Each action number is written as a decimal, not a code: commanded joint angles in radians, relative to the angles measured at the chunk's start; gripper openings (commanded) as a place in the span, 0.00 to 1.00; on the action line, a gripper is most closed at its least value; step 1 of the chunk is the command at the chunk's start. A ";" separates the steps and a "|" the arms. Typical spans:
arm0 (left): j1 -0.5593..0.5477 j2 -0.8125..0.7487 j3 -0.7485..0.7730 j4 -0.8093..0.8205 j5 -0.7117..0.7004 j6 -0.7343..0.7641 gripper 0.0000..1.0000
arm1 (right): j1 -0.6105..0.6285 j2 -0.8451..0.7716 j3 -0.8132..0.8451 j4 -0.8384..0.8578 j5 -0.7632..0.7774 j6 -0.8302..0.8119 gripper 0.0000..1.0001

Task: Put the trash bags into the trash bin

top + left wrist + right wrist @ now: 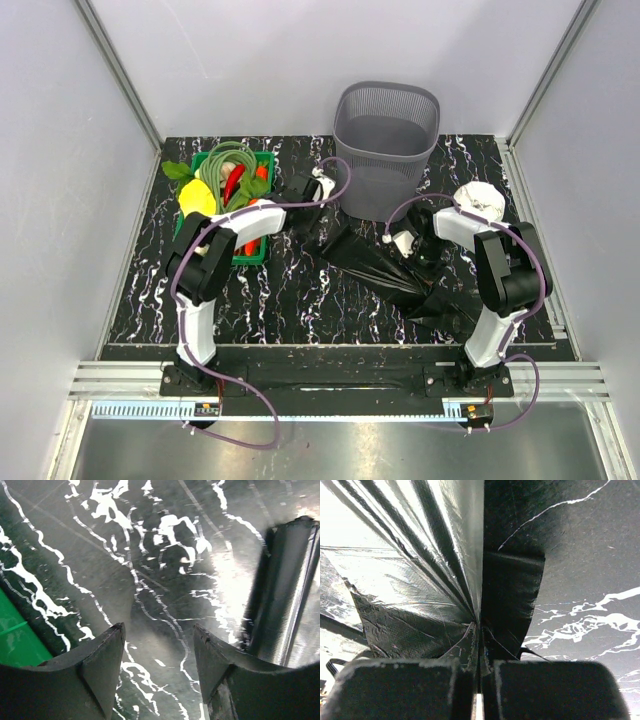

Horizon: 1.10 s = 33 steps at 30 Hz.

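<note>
Rear of black marbled desk (300,300): tall grey mesh trash bin (385,180). Left of it, green rectangular crate (252,258) holds vegetables (232,175). Before bin lies glossy black film trash bag (365,258), right hand (480,665) clamped on it; left hand (159,635) open.

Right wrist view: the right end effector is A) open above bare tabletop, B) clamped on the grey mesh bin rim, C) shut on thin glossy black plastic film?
C: the right end effector has its fingers together, with the wrinkled glossy black plastic trash bag pinched between them.
</note>
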 commanded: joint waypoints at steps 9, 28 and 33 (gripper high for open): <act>0.047 -0.099 0.013 -0.033 0.135 0.011 0.61 | -0.011 0.025 -0.030 0.066 0.027 -0.026 0.00; -0.039 0.049 0.160 -0.087 0.448 -0.016 0.65 | -0.011 0.046 0.001 0.071 0.012 0.006 0.00; -0.077 0.095 0.183 -0.085 0.305 -0.002 0.66 | -0.011 0.040 -0.008 0.071 0.006 0.006 0.00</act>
